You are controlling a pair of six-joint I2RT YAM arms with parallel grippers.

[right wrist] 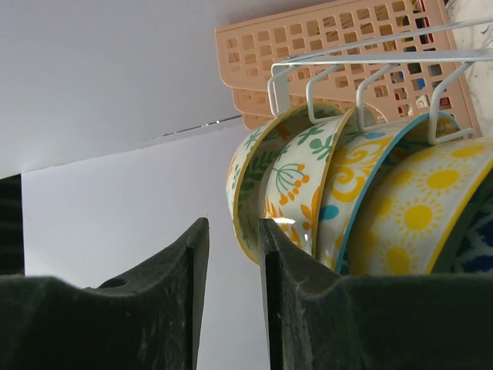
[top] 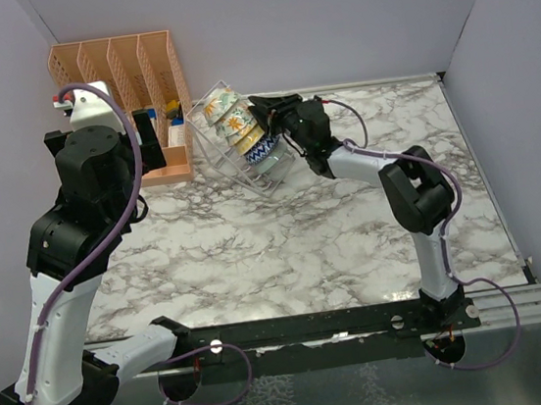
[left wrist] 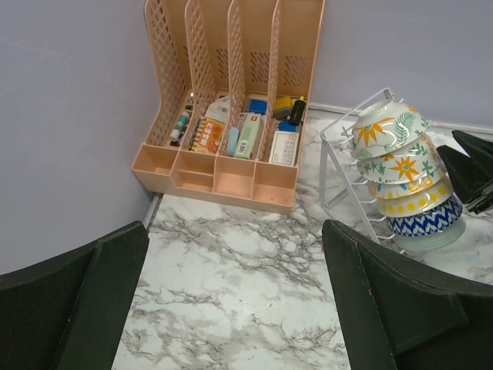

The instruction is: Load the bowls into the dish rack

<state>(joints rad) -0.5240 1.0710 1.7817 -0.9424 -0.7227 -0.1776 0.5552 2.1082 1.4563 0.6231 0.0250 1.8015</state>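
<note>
Since its slots are propping them on edge, the bowls (top: 240, 130) are sitting in the rack (top: 248, 178); the right gripper (right wrist: 233, 231) is hovering just beside the rack, jaws barely apart, holding nothing.

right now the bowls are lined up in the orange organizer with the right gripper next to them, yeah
No: the bowls are lined up in the wire dish rack beside the orange organizer, with the right gripper next to them. The left wrist view shows it.
</note>
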